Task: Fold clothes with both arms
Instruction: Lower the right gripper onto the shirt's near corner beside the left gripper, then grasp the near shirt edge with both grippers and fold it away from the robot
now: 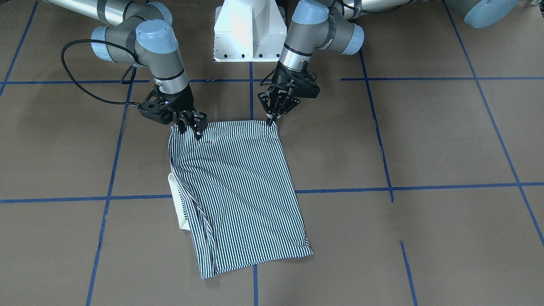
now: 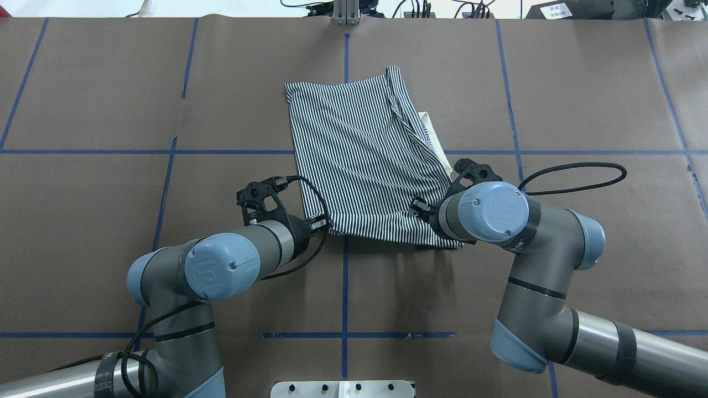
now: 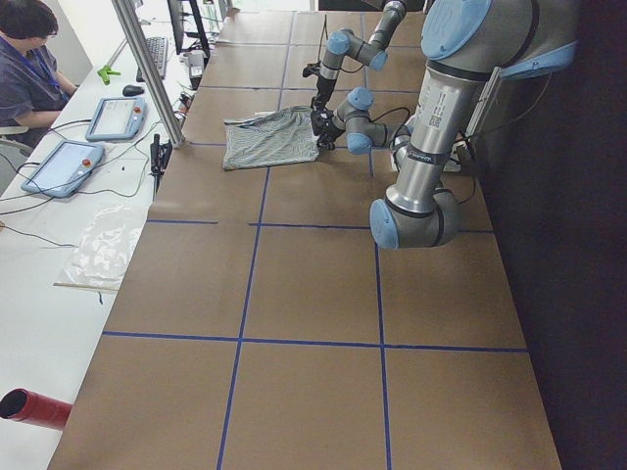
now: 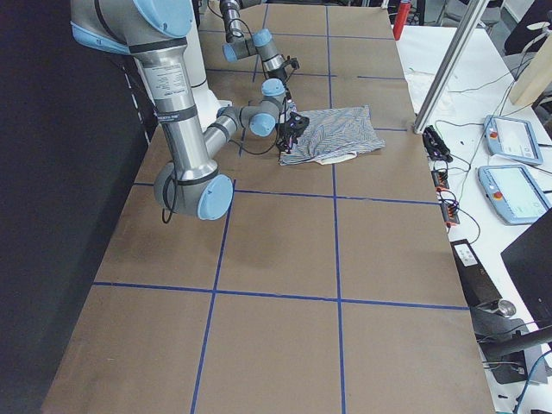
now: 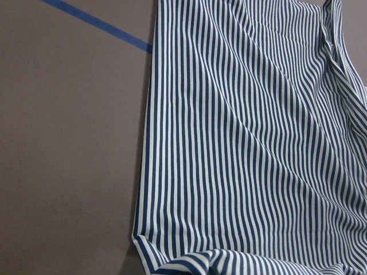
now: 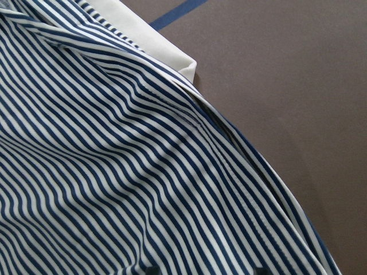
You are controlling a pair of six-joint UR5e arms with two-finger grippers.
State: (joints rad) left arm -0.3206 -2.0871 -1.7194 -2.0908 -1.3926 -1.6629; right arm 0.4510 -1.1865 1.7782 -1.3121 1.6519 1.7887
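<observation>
Position: we see the shirt (image 1: 242, 187) flat at desk (image 1: 425, 140) centre. Left claw (image 1: 271, 121) clenches one corner of its robot-side edge, right claw is still part open at the other. Open desk borders every edge; collar (image 1: 184, 222) protrudes on the robot's right.

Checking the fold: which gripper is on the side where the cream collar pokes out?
The right gripper; the shirt's collar shows on its side, the left gripper has only stripes nearby.

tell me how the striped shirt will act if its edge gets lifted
Likely floppy: the navy-and-white striped polo shirt lies in soft wrinkles, so it should sag between the black left tool and right tool. Probably light, being thin cloth. The folded layers near the cream collar may slide apart.
</observation>
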